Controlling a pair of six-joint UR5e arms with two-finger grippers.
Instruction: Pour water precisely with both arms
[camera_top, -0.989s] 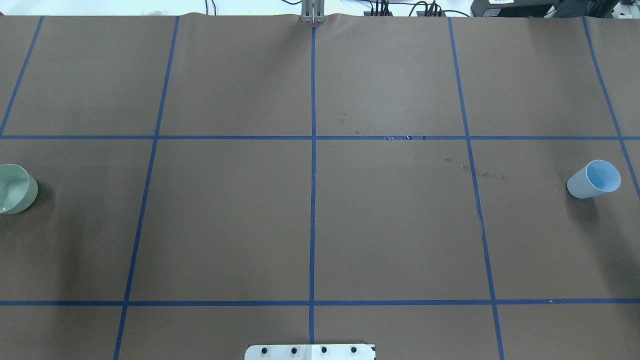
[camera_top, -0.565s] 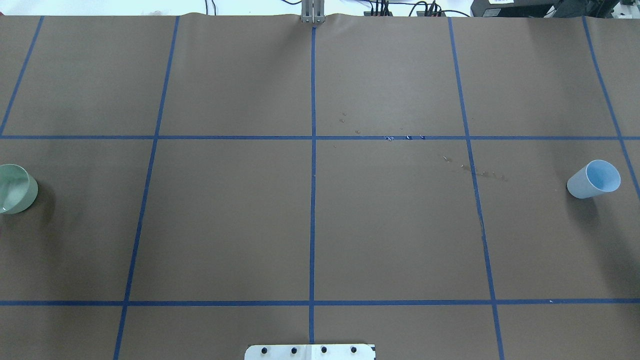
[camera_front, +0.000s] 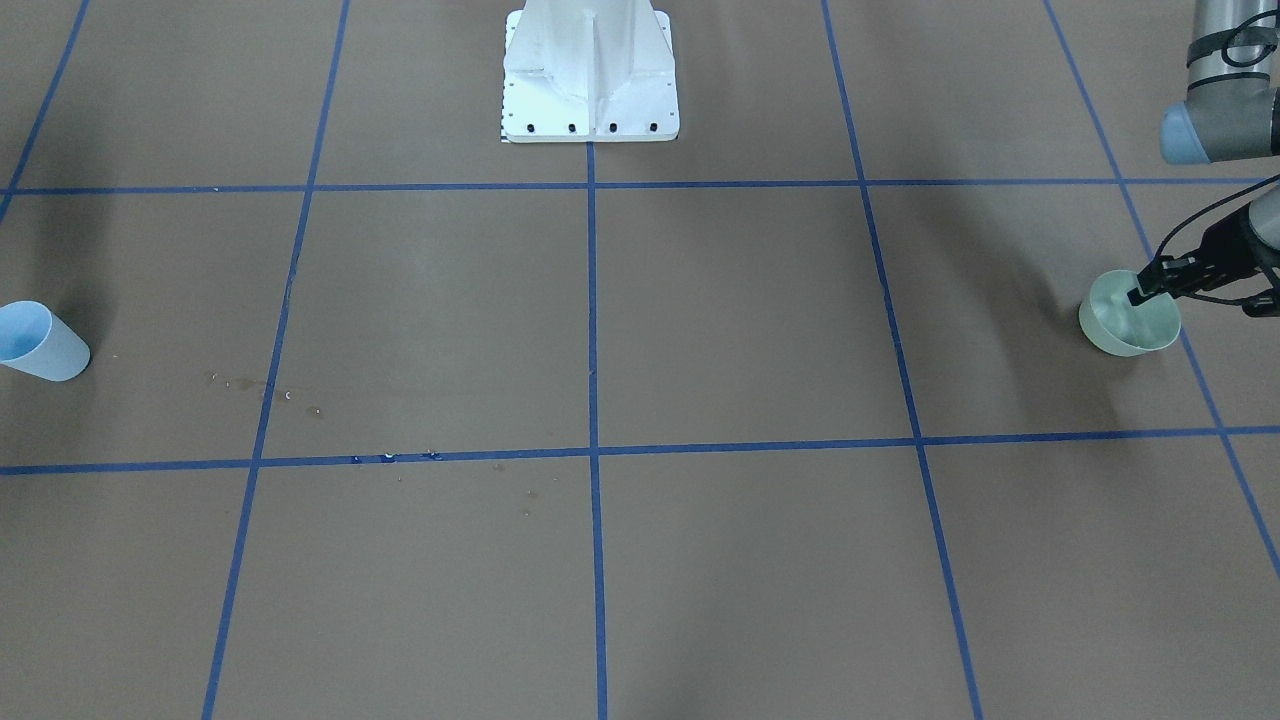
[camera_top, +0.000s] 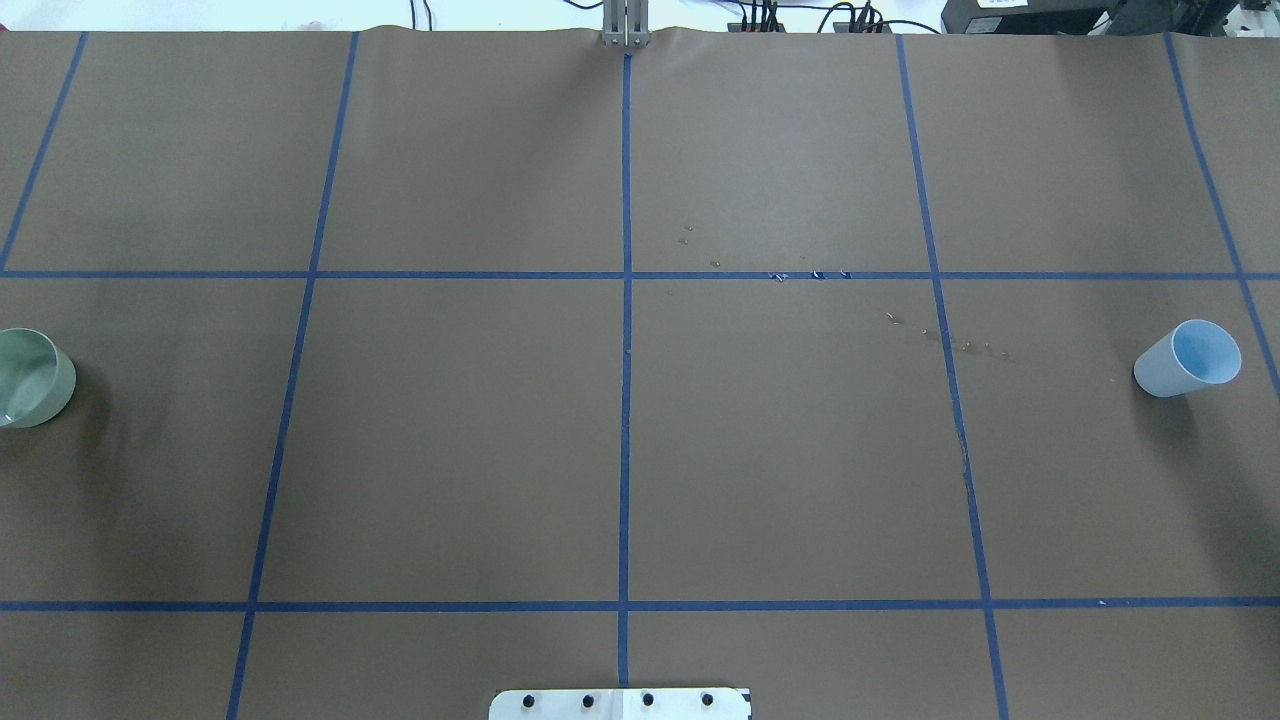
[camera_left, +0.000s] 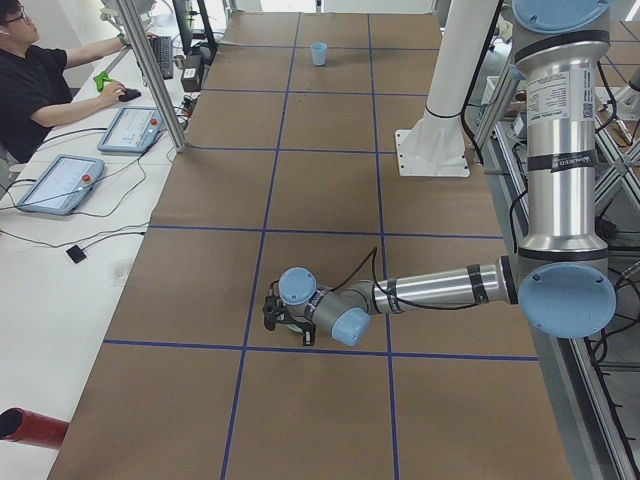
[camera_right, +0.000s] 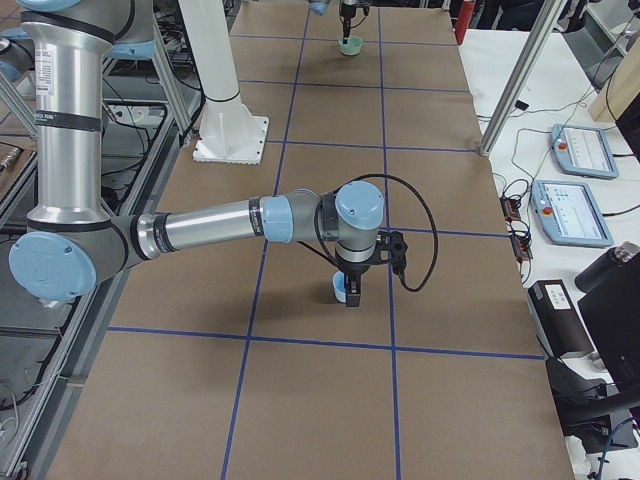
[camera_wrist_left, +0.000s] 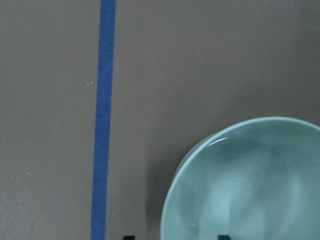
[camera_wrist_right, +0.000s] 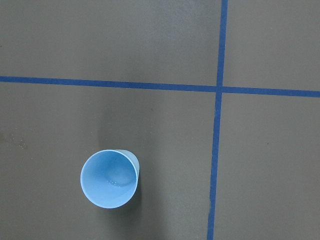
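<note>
From behind the robot, the green cup (camera_top: 35, 385) is sitting at the 9 o'clock edge of the table (camera_top: 450, 450) and the blue cup (camera_top: 1185, 362) is sitting over at 3 o'clock, well apart. The water (camera_wrist_left: 240, 200) is lying in the green cup; only a little shiny glint near the rim is giving it away. The blue cup is looking nearly empty, with just a few drops inside. The left gripper (camera_front: 1140, 294) is hanging over the green cup with its two fingers spread apart, one outside the wall and one inside, not squeezing. The right gripper (camera_right: 352, 292) is hanging just beside the blue cup, and it is wide open. I am guessing both cups are thin, light and smooth, so they may be slipping or bending if pinched too hard. The green one is probably feeling heavier with water sloshing in it, so pinching its wall near the rim and lifting slowly is looking smartest. The blue one is likely tipping over easily. Some drops (camera_top: 810, 274) are lying on the table, toward 2 o'clock from the middle.
</note>
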